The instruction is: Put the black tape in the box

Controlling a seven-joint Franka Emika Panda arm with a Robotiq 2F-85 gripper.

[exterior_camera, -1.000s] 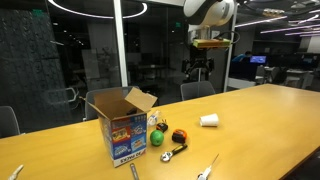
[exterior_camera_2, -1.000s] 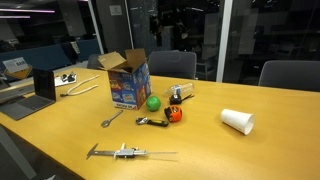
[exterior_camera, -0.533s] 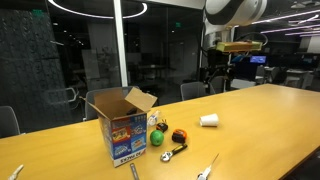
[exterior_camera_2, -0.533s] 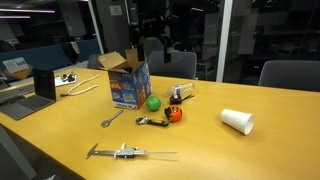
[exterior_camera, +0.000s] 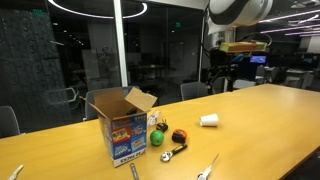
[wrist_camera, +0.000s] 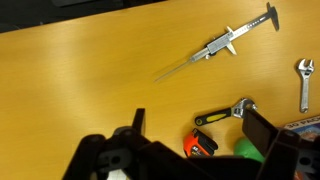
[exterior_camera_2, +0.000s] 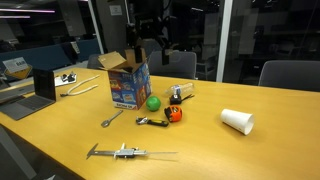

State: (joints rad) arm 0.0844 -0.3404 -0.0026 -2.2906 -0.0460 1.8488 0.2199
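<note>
The brown cardboard box (exterior_camera: 120, 128) with a blue label stands open on the wooden table; it also shows in an exterior view (exterior_camera_2: 128, 82). The black tape (exterior_camera_2: 183, 93) lies behind the green ball, also seen small in an exterior view (exterior_camera: 162, 124). My gripper (exterior_camera: 221, 80) hangs high above the table, open and empty; in an exterior view (exterior_camera_2: 149, 57) it is dark against the glass. In the wrist view the jaws (wrist_camera: 205, 130) frame an orange tape measure (wrist_camera: 203, 146). The black tape is hidden there.
A green ball (exterior_camera_2: 153, 102), an orange-and-black tape measure (exterior_camera_2: 174, 114), a white cup (exterior_camera_2: 237, 121), two wrenches (exterior_camera_2: 152, 121) (exterior_camera_2: 110, 118) and a caliper (exterior_camera_2: 125, 153) lie on the table (exterior_camera_2: 60, 140). A laptop (exterior_camera_2: 44, 85) stands at one end. Chairs line the far edge.
The arm has swung sideways and come a little lower over the last second; since half a second ago it has barely moved. The objects on the table are unmoved.
</note>
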